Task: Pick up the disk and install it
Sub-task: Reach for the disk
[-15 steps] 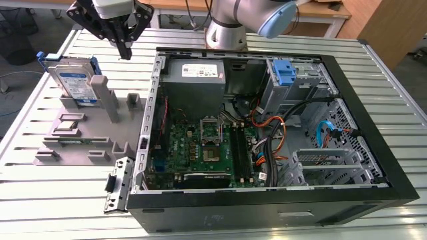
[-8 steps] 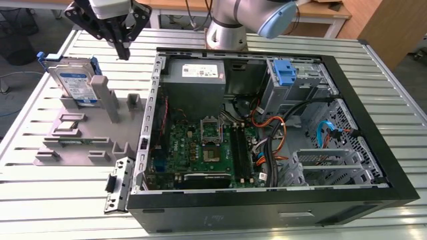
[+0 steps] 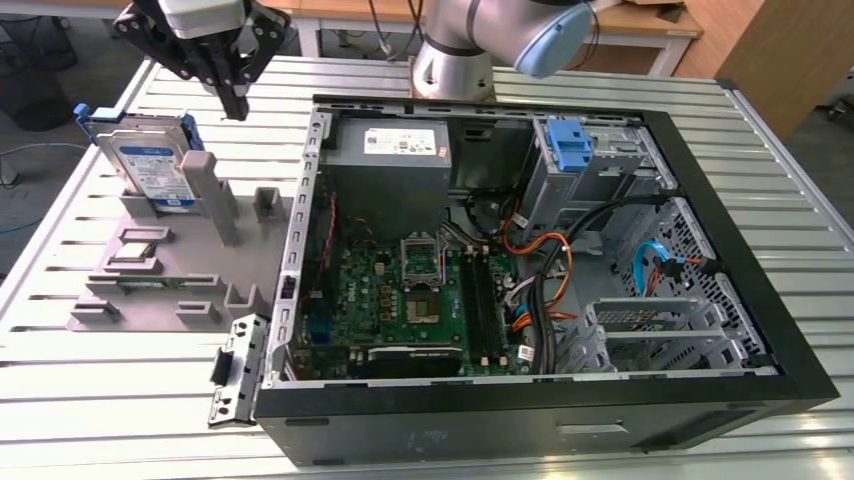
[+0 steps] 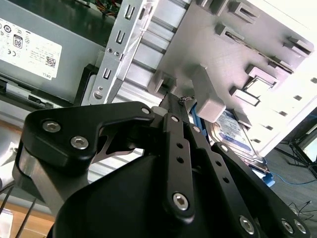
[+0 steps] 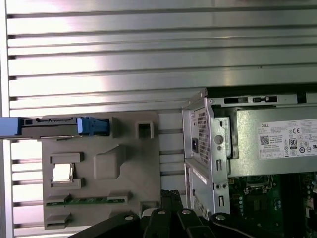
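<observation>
The disk [image 3: 150, 165] stands on edge in a slot at the far end of the grey holder block [image 3: 160, 300], its blue-and-white label facing the front and blue rails along its sides. My gripper [image 3: 236, 110] hangs above it and a little to the exterior view's right, apart from it, its black fingers shut with nothing between them. In the first wrist view the disk [image 5: 54, 127] appears edge-on, with the gripper [image 5: 168, 195] some way off. The second wrist view has the gripper [image 4: 173, 97] in front of the holder, the disk [image 4: 233, 131] behind.
An open computer case [image 3: 747, 290] fills the exterior view's right, with a grey power-supply box [image 3: 387, 143], motherboard [image 3: 414, 300], cables and a blue drive-bay latch [image 3: 570, 148]. The holder also carries a small silver chip [image 3: 140, 250] and a memory stick [image 3: 147, 283]. The table [image 3: 107, 400] is slatted aluminium.
</observation>
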`<state>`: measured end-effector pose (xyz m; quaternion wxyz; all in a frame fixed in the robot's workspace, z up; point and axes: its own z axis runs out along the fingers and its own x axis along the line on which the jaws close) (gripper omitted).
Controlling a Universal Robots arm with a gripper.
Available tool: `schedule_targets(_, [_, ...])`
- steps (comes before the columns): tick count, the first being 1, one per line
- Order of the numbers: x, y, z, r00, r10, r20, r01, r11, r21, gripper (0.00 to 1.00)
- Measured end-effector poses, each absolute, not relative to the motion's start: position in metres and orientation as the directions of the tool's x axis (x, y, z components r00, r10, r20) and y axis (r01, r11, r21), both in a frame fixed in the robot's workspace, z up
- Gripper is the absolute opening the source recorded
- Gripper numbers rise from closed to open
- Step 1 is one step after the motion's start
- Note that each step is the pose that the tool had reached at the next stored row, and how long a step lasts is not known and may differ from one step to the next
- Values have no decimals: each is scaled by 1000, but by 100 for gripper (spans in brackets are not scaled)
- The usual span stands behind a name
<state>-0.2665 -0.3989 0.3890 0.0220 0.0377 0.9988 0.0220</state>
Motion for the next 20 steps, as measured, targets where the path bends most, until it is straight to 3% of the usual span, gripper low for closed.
schedule_targets(20, [-311,-399,385,-996,76,-42,74,996,46,10])
